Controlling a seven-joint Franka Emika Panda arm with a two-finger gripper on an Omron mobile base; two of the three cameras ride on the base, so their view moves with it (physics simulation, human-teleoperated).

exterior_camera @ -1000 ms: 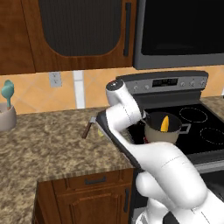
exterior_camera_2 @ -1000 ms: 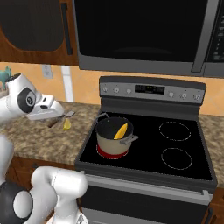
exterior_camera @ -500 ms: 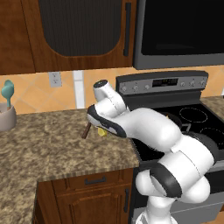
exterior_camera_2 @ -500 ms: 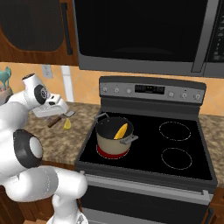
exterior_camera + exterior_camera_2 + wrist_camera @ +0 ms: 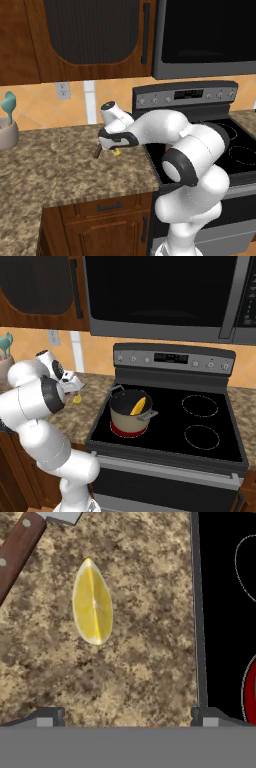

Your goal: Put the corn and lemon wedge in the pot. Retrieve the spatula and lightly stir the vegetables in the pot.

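The lemon wedge (image 5: 92, 605) lies flat on the granite counter, a short way ahead of my gripper (image 5: 127, 717) and a little to its left. The gripper's fingertips (image 5: 48, 716) stand wide apart, open and empty. From the left base, the gripper (image 5: 110, 146) hovers just over the lemon wedge (image 5: 116, 151). Right beside the wedge lies the spatula (image 5: 17, 550), brown handle and grey blade (image 5: 62, 516). The corn (image 5: 138, 405) leans inside the beige pot (image 5: 129, 418) on the front left burner.
The stove's raised edge (image 5: 198, 612) runs along the counter close to the wedge. A teal utensil (image 5: 8, 103) stands in a holder (image 5: 7, 136) at the far left of the counter (image 5: 60, 175). Wood cabinets and a microwave (image 5: 160, 296) hang above.
The arm has moved closer to the wedge over the counter. The hand now hangs low over the lemon wedge and spatula. The corn stays in the pot.
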